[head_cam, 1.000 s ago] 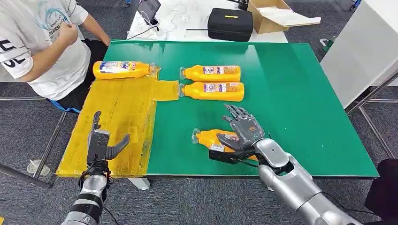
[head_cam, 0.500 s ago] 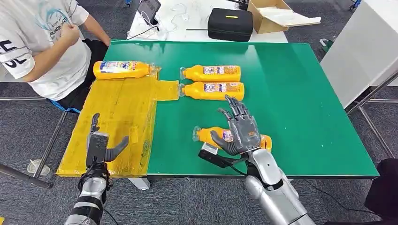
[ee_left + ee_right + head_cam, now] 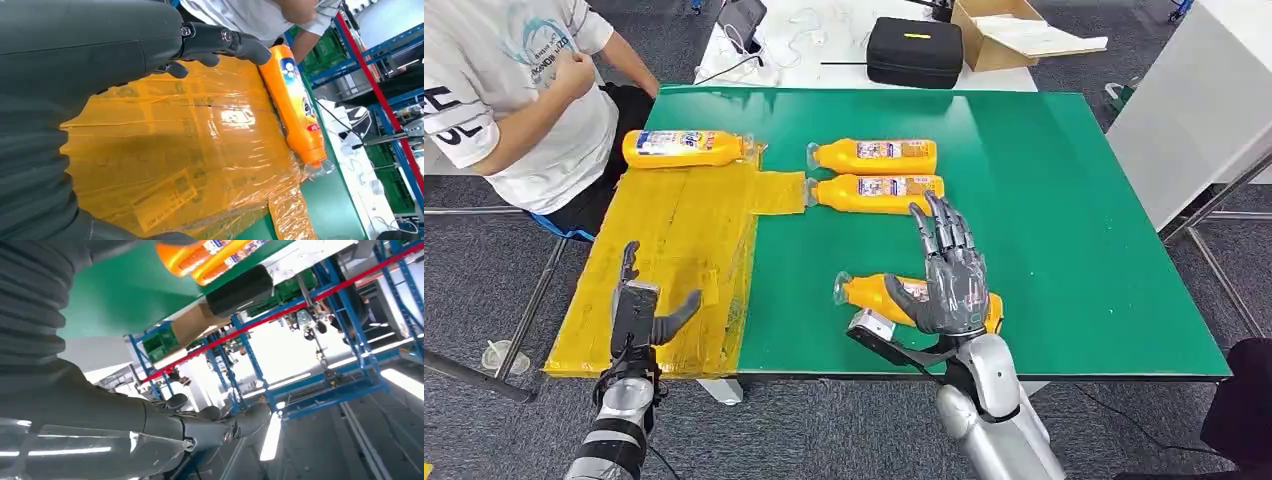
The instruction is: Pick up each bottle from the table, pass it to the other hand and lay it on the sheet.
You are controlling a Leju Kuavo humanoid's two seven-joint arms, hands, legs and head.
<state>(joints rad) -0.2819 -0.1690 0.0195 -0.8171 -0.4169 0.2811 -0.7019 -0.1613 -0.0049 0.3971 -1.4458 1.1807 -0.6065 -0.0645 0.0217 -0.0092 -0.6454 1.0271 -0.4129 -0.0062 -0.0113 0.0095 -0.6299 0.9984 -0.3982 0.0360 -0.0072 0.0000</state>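
Right hand point(image 3: 951, 285) raised over the near bottle point(image 3: 869, 292), fingers straight and spread, gripping nothing; whether palm or thumb touches the bottle, cannot tell. Near bottle lying on its side on the green table point(image 3: 1064, 200), well right of the sheet point(image 3: 674, 260). Two more bottles point(image 3: 874, 156) point(image 3: 879, 192) side by side just beyond the sheet's far right corner. Fourth bottle point(image 3: 682, 148) lying across the sheet's far edge. Left hand point(image 3: 637, 310) above the sheet's near edge, fingers apart, empty. Person point(image 3: 514, 90) seated beyond the sheet's far left corner.
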